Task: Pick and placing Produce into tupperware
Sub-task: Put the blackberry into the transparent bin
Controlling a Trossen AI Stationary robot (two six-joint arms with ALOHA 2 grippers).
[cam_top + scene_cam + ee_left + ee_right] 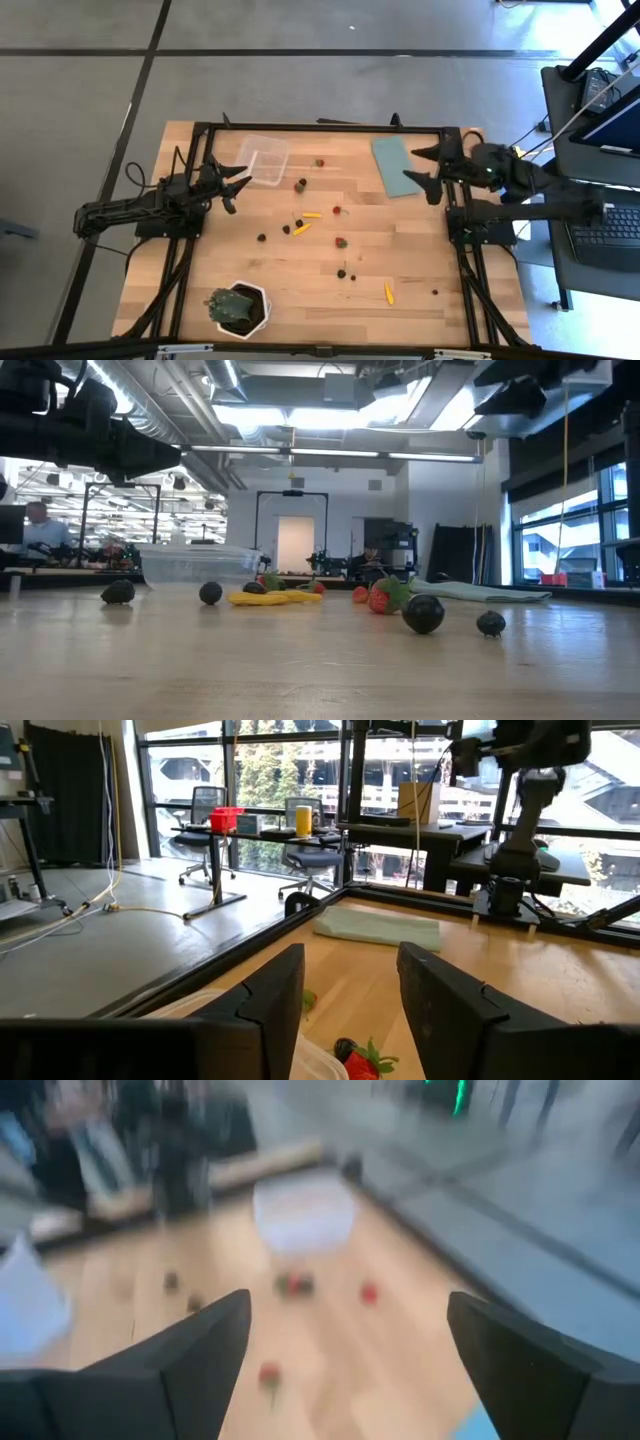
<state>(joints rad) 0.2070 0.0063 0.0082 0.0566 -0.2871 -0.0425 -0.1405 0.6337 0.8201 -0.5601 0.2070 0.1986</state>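
Tub empty on the tabletop, near the far edge toward the left side; clear, roughly square, rounded corners. Seen in the low view as a pale box behind the scattered pieces, and in the right wrist view as a blurred white shape.

Produce spread loose over the middle of the tabletop, none in the tub. Red piece just beside the tub, dark one a little nearer. Yellow-orange pieces lying flat near the centre, another toward the near right. Dark pieces dotted between, one small one well apart on the right. Low view: dark rounds, a yellow strip, a red strawberry-like piece with green top, all resting on the wood.

Left gripper just beside the tub's left side, above the tabletop, fingers parted partway, nothing between them; tub rim and a red piece visible past them.

Right gripper at the far right, over the teal cloth, spread wide and holding nothing; fingers far apart in its wrist view.

Teal cloth flat on the tabletop, well apart from the tub. Potted plant at the near edge, left of centre.
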